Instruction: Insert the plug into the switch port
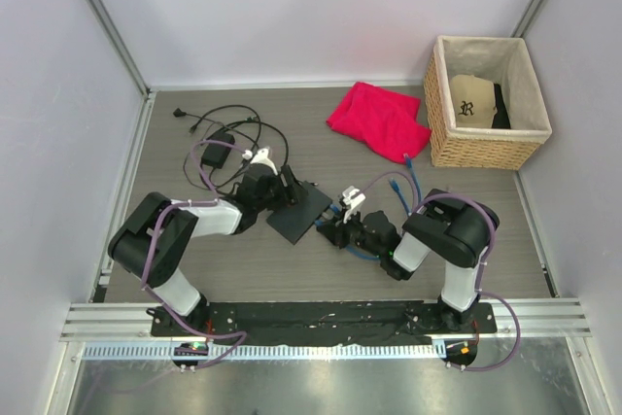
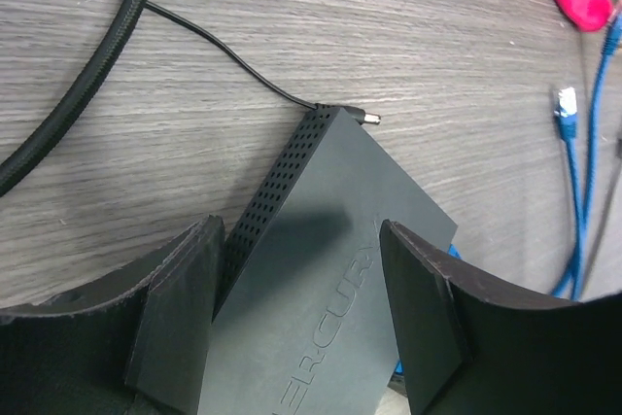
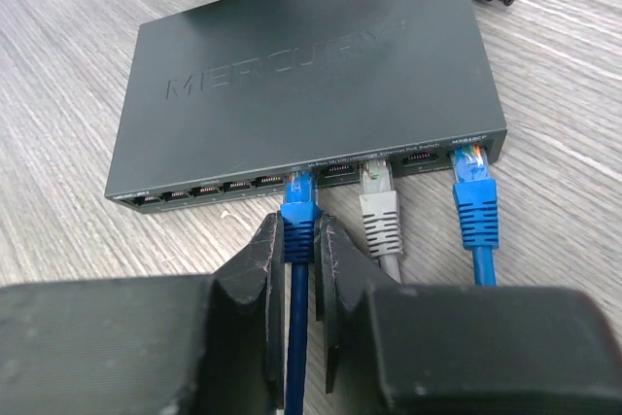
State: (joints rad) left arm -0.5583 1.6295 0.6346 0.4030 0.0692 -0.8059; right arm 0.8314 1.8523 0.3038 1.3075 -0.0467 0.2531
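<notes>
The switch (image 1: 296,213) is a flat dark grey box marked MERCURY, lying on the table between the arms. Its port edge faces the right wrist view (image 3: 292,94). My right gripper (image 3: 299,245) is shut on a blue plug (image 3: 299,209), whose tip sits in a middle port. A grey plug (image 3: 381,211) and a second blue plug (image 3: 474,199) sit in ports to its right. My left gripper (image 2: 301,308) is open, with its fingers (image 2: 180,308) spread over the far end of the switch (image 2: 330,191). Whether they touch its top I cannot tell.
A loose barrel plug (image 2: 369,118) on a thin black cord lies at the switch's far corner. A black power brick (image 1: 216,153) with cords lies at the back left. Blue cables (image 2: 573,191) trail right. A red cloth (image 1: 379,119) and a wicker basket (image 1: 476,148) are at the back right.
</notes>
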